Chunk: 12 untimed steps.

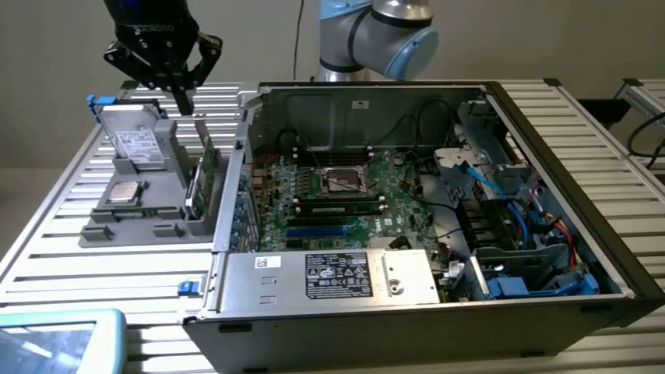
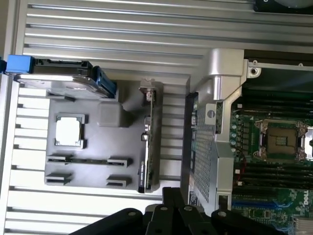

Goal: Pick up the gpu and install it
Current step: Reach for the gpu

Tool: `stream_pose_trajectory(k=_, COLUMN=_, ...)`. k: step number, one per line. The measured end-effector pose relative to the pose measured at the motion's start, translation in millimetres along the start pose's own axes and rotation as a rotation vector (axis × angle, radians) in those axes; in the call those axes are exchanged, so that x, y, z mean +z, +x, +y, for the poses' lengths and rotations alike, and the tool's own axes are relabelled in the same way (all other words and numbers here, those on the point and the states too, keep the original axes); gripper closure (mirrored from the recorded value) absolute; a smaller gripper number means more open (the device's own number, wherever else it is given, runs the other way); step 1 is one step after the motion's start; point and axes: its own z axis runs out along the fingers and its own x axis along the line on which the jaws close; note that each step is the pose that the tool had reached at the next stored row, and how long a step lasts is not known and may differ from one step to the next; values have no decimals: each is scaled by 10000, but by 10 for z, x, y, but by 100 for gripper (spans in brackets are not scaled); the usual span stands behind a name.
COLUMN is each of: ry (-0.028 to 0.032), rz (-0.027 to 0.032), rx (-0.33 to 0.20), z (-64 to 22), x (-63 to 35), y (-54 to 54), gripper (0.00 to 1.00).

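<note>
On the exterior view's left, on the slatted counter (image 1: pixel 52 257), lies a grey tray (image 1: pixel 124 231). It carries a hard drive (image 1: pixel 137 144) leaning at its far end and a processor chip (image 1: pixel 126 192) flat in a pocket. The gpu (image 1: pixel 205 171) stands on its edge in a slot on the tray's side nearest the case (image 1: pixel 416 335). The gripper (image 1: pixel 185 105) hangs above the far end of the tray, apart from the gpu and touching nothing. Its jaws look pressed together and hold nothing. In the wrist view the gpu (image 2: pixel 148 147) is seen from above as a thin strip, with the gripper (image 2: pixel 171 193) near its one end. To the right, the open case holds the board (image 1: pixel 385 210) with an empty socket (image 1: pixel 341 181), a power supply (image 1: pixel 343 276) near the front, and loose cables (image 1: pixel 499 202) on the right side. I judge the risks so: jaws this close together would land on the card's upper edge and not around it. The card is thin and upright, so a skewed grip could tip it in the slot. The case wall is just beside the slot and could catch a jaw. The cables could also snag the card near the board.
</note>
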Motion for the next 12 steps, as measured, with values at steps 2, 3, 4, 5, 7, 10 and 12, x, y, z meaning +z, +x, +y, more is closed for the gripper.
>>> stream_pose_trajectory(k=2, ry=1, rz=1, rx=0, z=6, x=13, y=43, gripper=89)
stream_pose_trajectory(k=3, ry=0, rz=0, rx=0, z=9, x=20, y=77, gripper=89)
stream_pose_trajectory(k=4, ry=0, rz=0, rx=0, z=11, x=27, y=109, gripper=89)
stream_pose_trajectory(k=5, ry=0, rz=0, rx=-1, z=12, x=34, y=140, gripper=89)
stream_pose_trajectory(k=7, ry=-1, rz=-2, rx=0, z=13, x=55, y=180, gripper=89)
stream_pose_trajectory(k=10, ry=0, rz=2, rx=0, z=13, x=89, y=212, gripper=89)
stream_pose_trajectory(k=12, ry=0, rz=5, rx=1, z=13, x=107, y=230, gripper=89)
